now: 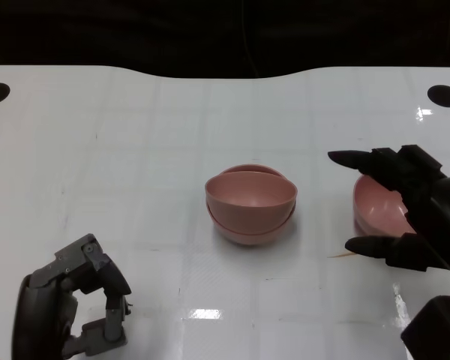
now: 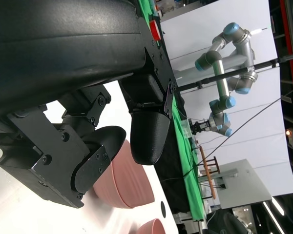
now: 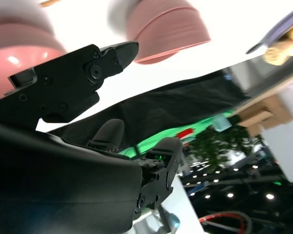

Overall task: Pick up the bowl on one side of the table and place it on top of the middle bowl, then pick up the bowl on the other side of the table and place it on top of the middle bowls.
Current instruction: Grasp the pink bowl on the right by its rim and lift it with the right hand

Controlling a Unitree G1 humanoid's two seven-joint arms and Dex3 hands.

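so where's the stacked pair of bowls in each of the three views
Head view: the stacked bowls sit mid-table, between the two hands.
Left wrist view: the stack shows just beyond the left hand's fingers.
Right wrist view: the stack is at the picture's top edge, blurred.
Shared landmark: the single bowl beside the stack.

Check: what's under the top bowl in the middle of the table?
A second pink bowl sits nested under the top bowl; only its rim band and lower side show. Its inside is covered.
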